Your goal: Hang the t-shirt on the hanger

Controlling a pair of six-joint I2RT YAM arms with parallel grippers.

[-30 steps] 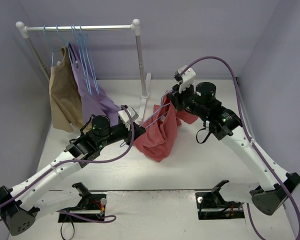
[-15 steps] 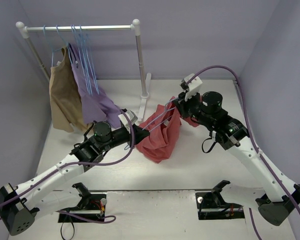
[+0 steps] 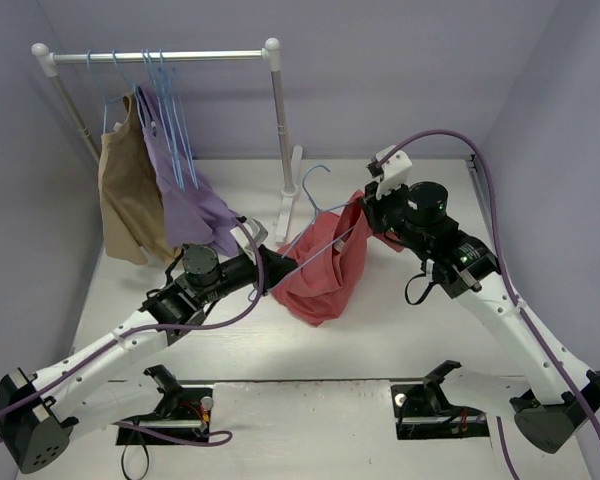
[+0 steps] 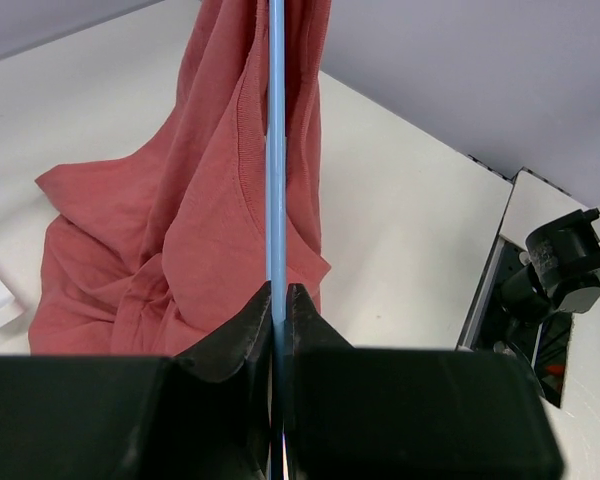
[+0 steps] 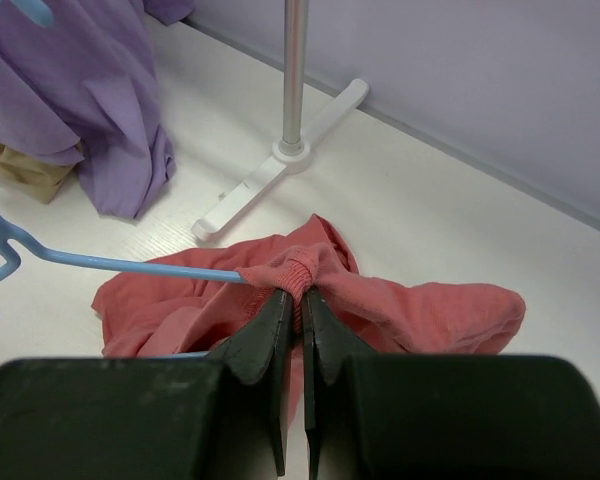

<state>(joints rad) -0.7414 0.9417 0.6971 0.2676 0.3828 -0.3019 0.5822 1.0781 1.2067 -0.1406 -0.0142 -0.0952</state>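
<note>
Now | left end effector [image 4: 278, 292] clamps hanger [image 4: 276, 150] | right end effector [image 5: 298, 296] pinches t-shirt [image 5: 410, 305] collar | draped between both

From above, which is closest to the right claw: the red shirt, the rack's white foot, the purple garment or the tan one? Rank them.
1. Red t-shirt, gripped in the right claw.
2. Rack's white foot, to its left.
3. Purple garment, hanging farther left.
4. Tan garment, far left.

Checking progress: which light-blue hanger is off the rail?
The hanger clamped in the left fingers, against the salmon-red t-shirt; the other hangers hang on the rail.
</note>
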